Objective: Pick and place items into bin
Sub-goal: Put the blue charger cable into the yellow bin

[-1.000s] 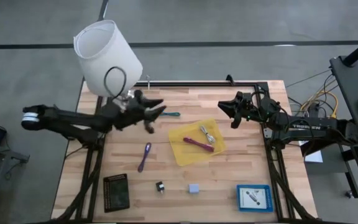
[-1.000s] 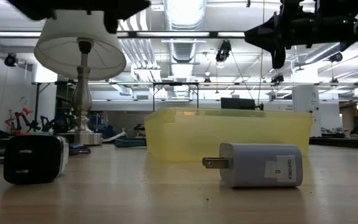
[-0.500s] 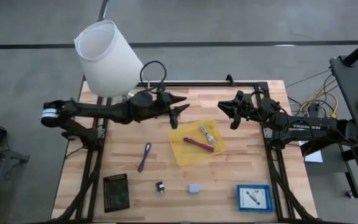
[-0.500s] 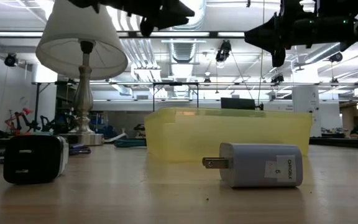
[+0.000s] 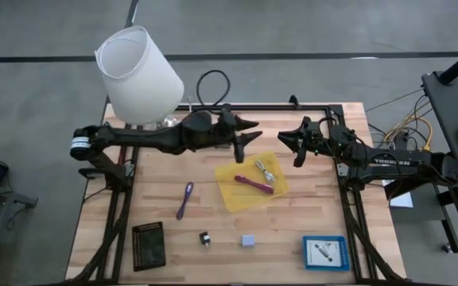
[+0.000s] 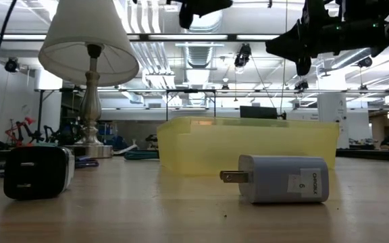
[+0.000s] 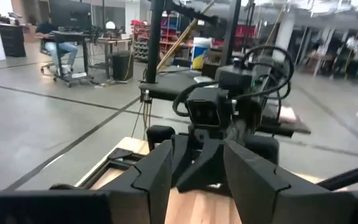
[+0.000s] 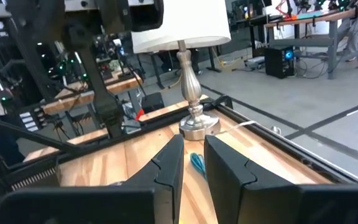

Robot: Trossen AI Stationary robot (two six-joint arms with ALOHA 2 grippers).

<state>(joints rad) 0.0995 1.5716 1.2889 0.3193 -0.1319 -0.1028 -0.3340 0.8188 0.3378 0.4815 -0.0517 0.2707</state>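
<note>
My left gripper (image 5: 249, 133) hangs open and holds nothing, high above the table just beyond the far edge of the yellow bin (image 5: 230, 195). My right gripper (image 5: 293, 147) waits nearly shut in the air to the bin's right. A magenta cord (image 5: 251, 184) and a bundled white-grey cord lie in the bin. On the wood lie a purple cord (image 5: 185, 199), a tiny black piece (image 5: 204, 238) and a grey-blue cube (image 5: 248, 240). The right wrist view shows a teal cord (image 8: 197, 163) lying near the lamp base (image 8: 194, 127); in the high view my left arm hides it.
A white lamp (image 5: 137, 73) stands at the table's far left corner. A black pad (image 5: 148, 245) lies near the left corner and a blue tray (image 5: 325, 253) near the right corner. In the low view the cube (image 6: 282, 179) stands before the bin wall (image 6: 248, 145).
My left arm has swung toward the table's right, from beside the lamp to above the bin's far edge, staying high and open. The teal cord has become hidden under it in the high view. My right arm has kept still.
</note>
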